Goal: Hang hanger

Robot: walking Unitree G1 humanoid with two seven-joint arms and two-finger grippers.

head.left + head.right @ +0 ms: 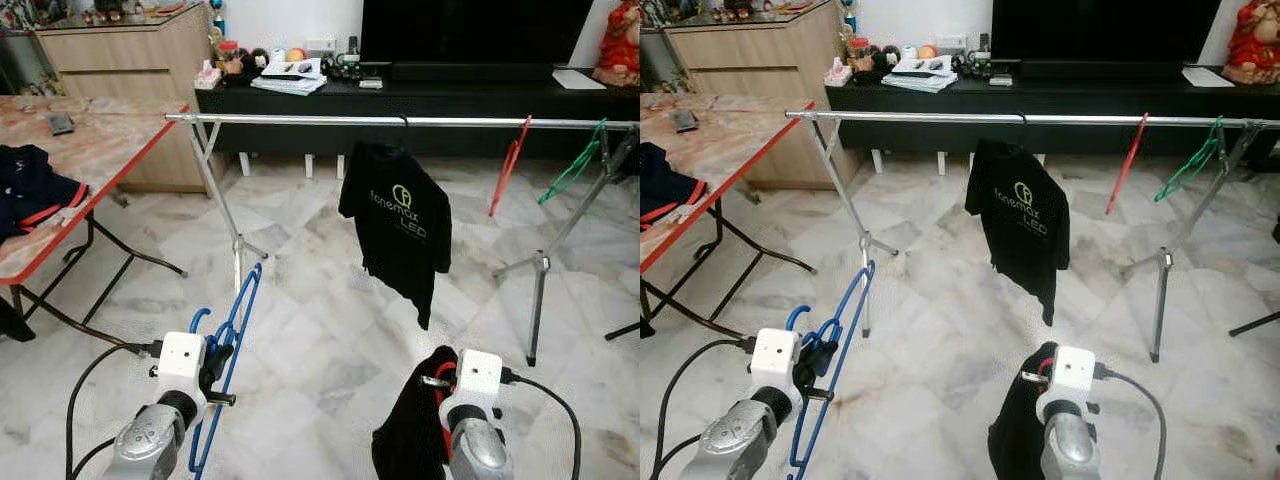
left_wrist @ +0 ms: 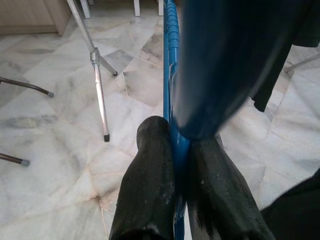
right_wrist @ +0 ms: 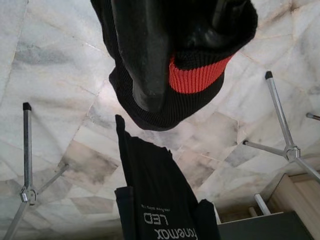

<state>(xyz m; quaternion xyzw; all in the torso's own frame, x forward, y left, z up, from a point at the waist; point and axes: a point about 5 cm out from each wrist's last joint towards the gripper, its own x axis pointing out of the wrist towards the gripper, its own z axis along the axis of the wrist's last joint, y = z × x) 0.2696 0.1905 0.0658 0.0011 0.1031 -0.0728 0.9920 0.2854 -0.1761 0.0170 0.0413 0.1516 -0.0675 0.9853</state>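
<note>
A blue plastic hanger (image 1: 232,345) stands upright at the lower left, and my left gripper (image 2: 176,150) is shut on its blue bar (image 2: 170,60). At the lower right my right gripper (image 3: 182,75) is shut on a black garment with a red ribbed collar (image 1: 418,425), which hangs down from it. Ahead runs a silver clothes rail (image 1: 400,121) carrying a black printed T-shirt (image 1: 398,225), a red hanger (image 1: 510,165) and a green hanger (image 1: 572,165).
A folding table with a red edge (image 1: 100,175) stands on the left with dark clothes (image 1: 30,185) on it. The rail's tripod legs (image 1: 538,300) rest on the marble floor. A black TV bench (image 1: 450,100) and a wooden cabinet (image 1: 130,60) line the back wall.
</note>
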